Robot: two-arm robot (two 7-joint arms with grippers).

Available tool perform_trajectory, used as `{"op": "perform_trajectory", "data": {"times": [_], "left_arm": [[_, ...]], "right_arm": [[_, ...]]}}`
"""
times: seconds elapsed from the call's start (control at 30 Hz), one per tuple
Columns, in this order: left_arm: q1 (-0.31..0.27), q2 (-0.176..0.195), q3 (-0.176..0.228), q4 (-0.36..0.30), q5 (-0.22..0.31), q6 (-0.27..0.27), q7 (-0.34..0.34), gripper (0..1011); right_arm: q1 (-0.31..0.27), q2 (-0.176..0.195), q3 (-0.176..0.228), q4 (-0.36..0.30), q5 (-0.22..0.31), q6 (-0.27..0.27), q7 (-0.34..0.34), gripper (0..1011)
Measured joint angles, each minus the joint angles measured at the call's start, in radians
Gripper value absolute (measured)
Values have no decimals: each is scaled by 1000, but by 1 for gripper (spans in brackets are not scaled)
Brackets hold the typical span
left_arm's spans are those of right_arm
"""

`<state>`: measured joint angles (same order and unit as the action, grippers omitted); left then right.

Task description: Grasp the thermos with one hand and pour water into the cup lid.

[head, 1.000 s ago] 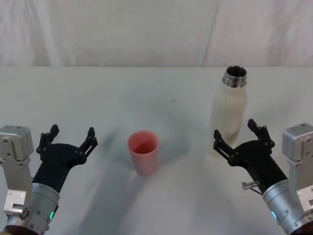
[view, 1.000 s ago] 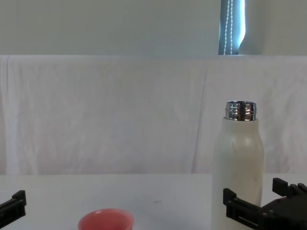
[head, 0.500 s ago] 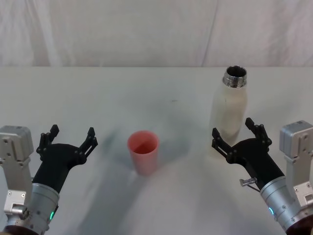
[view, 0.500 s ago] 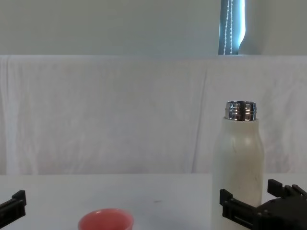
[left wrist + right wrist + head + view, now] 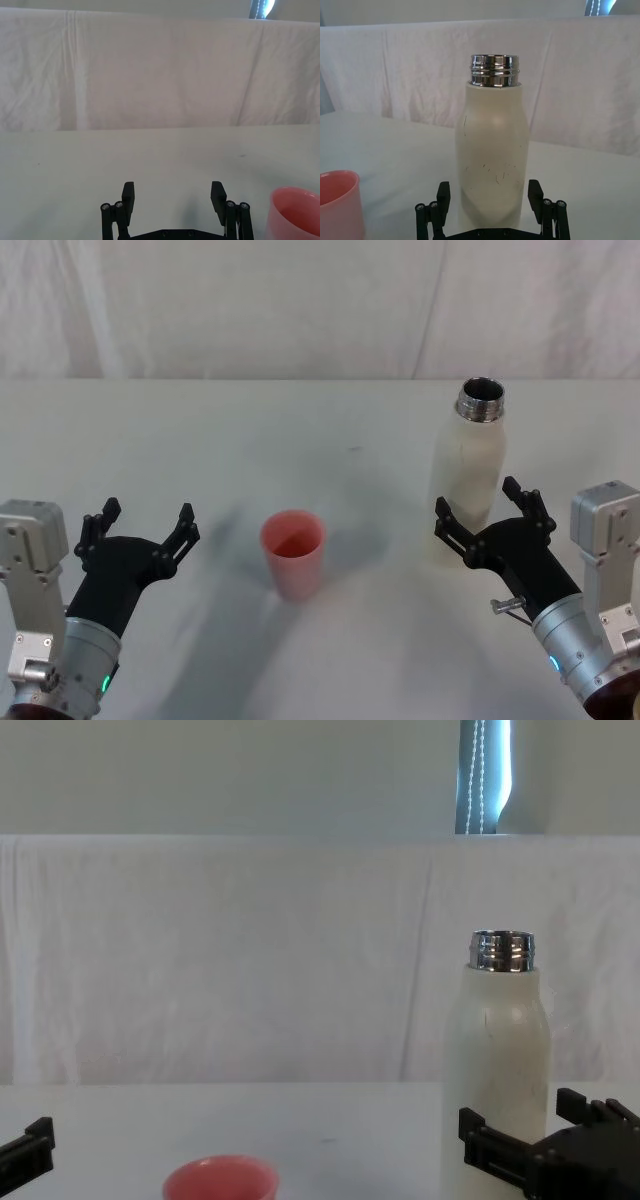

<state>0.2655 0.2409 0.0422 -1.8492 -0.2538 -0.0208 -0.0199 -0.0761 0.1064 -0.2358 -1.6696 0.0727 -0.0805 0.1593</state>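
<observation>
Head view: thermos [image 5: 468,480] bracketed by the right gripper [image 5: 490,522], jaws spread, no contact yet.
Thermos upright at 3 o'clock of the pink cup lid [image 5: 293,551]; should be gripped mid-body, squarely, w/o tipping. Left gripper [image 5: 138,531] parked open.

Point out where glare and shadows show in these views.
Right wrist view: bright glints on the thermos steel neck. Head view: soft grey shadows on the table beside the cup lid and under the open left gripper. Chest view: bright window strip behind.
</observation>
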Motion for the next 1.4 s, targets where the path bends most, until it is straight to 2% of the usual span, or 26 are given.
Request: {"op": "perform_trajectory", "data": {"times": [0.67, 1.4], "left_arm": [[0, 0, 0, 0, 0, 0, 0, 1001], [0, 0, 0, 0, 0, 0, 0, 1001]], "right_arm": [[37, -16, -2, 46, 4, -10, -1, 1001], [109, -27, -11, 126, 13, -6, 9, 1001]]}}
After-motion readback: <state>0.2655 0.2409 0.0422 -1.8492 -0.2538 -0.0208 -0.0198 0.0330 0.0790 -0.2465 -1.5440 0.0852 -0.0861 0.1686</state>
